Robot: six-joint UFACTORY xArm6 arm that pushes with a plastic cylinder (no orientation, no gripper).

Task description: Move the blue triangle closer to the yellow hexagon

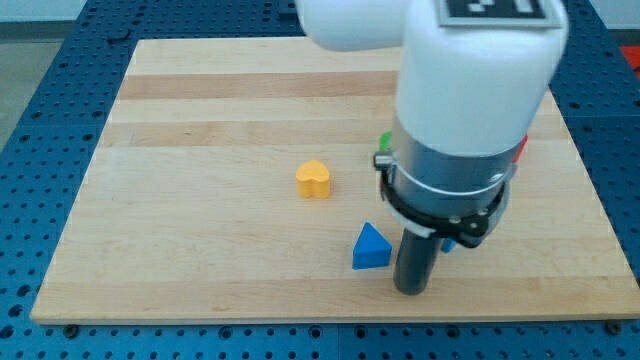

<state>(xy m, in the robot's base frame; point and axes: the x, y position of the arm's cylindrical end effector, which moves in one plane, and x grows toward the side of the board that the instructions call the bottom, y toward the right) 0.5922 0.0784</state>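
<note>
A pale wooden board (230, 110), made of glued strips with visible grain, is laid on a blue perforated table (50, 70) that shows on all sides of it. A strip of light floor or wall is seen at the view's top left.

A black-and-white marker pattern (497, 8) is fixed on top of the white arm housing (480, 70); it is cut off by the frame, and no readable writing is shown.

No claw is carried by the arm, only a dark rod, so no open or closed state applies. My tip (413, 290) is set on the board near its bottom edge.

The blue triangle (371, 248) is a small solid blue block with a darker front face and a lighter sloped top. It lies just to the view's left of my tip, close beside the rod; contact cannot be judged.

The yellow block (314, 179), whose shape reads more as a heart than a hexagon, lies up and to the left of my tip, apart from the triangle.

A green block (384, 141) and a red block (522, 146) are mostly hidden by the arm, above the tip. A sliver of a second blue block (449, 244) is glimpsed just right of the rod.
</note>
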